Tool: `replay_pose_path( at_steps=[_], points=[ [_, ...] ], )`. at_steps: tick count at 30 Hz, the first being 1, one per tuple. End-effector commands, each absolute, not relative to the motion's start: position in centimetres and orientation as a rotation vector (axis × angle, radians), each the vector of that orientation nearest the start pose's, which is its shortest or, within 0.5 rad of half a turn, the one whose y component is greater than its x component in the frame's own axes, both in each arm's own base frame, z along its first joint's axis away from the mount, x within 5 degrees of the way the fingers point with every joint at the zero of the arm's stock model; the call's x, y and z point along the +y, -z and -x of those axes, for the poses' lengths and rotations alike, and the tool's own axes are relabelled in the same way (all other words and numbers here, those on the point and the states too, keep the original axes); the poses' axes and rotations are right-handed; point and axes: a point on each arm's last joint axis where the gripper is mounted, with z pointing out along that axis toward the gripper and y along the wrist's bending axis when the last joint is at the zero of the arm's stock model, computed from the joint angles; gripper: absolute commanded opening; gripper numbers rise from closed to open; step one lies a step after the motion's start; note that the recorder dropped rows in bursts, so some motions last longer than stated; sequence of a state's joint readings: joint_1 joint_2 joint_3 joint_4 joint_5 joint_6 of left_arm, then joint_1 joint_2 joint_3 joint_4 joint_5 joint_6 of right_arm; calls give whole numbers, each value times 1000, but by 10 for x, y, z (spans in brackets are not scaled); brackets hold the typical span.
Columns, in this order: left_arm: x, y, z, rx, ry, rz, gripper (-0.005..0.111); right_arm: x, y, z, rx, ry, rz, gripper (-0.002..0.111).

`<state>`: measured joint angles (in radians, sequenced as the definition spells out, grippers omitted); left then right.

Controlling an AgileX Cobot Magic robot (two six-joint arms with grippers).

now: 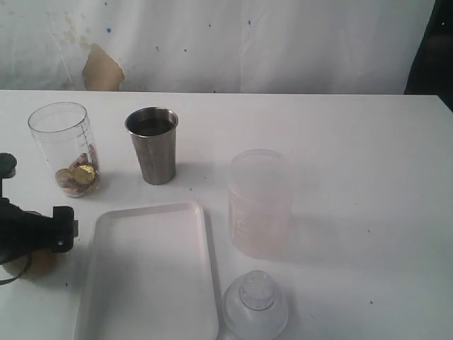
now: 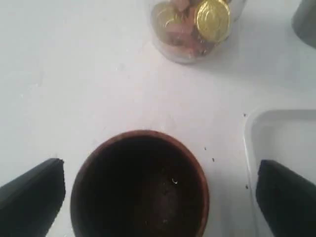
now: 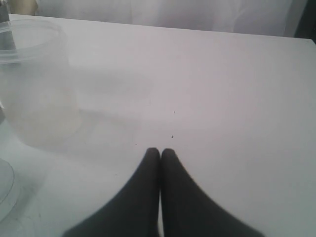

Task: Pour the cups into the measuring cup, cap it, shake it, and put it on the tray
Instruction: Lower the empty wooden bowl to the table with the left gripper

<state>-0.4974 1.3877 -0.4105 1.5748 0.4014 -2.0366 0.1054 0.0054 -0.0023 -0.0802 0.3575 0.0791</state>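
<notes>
The brown cup point(image 2: 139, 187) stands upright on the table, dark inside, between the fingers of my left gripper point(image 2: 161, 170). That gripper is open, with a gap on each side of the cup. In the exterior view the cup point(image 1: 37, 264) shows only partly under the black left arm point(image 1: 32, 234). The clear measuring cup point(image 1: 67, 149) holds gold coins point(image 2: 212, 19) at its bottom. The steel tumbler point(image 1: 152, 145) stands to its right. The white tray point(image 1: 152, 273) lies in front. My right gripper point(image 3: 160, 152) is shut on nothing above bare table and does not show in the exterior view.
A frosted wide container point(image 1: 260, 202) stands right of the tray, and it also shows in the right wrist view point(image 3: 34, 84). A clear domed lid point(image 1: 255, 304) lies near the front edge. A tray corner point(image 2: 281, 138) is close to one left finger.
</notes>
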Motion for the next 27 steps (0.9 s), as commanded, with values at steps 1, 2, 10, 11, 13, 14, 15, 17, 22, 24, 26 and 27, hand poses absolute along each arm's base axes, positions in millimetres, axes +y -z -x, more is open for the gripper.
replay_pose_path(
  at_steps=[1, 2, 10, 11, 13, 14, 15, 17, 22, 24, 26, 27],
  points=[
    [-63, -189, -194, 2318, -38, 183, 92, 3, -182, -53, 1831, -56, 74, 0],
    [-59, -197, -192, 2326, -80, 200, 71, 3, -182, -53, 1831, -56, 74, 0],
    [-62, -243, -189, 2547, -230, -76, 0, 3, -182, -53, 1831, -56, 74, 0],
    [-64, -247, -188, 2582, -230, -136, 0, 3, -182, -53, 1831, -56, 74, 0],
    [-67, -253, -186, 2677, -151, -293, 0, 3, -182, -53, 1831, -56, 74, 0],
    [-66, -254, -186, 2707, -87, -325, 0, 3, -182, -53, 1831, -56, 74, 0],
    [-66, -254, -186, 2735, -5, -325, 0, 3, -182, -53, 1831, -56, 74, 0],
    [-57, -255, -190, 2745, 131, -303, 0, 3, -182, -53, 1831, -56, 74, 0],
    [-15, -267, -203, 2547, 261, 72, 0, 3, -182, -53, 1831, -56, 74, 0],
    [-6, -272, -198, 2443, 282, 174, 0, 3, -182, -53, 1831, -56, 74, 0],
    [-1, -278, -189, 2314, 288, 238, 0, 3, -182, -53, 1831, -56, 74, 0],
    [0, -280, -183, 2259, 281, 255, 0, 3, -182, -53, 1831, -56, 74, 0]
  ],
)
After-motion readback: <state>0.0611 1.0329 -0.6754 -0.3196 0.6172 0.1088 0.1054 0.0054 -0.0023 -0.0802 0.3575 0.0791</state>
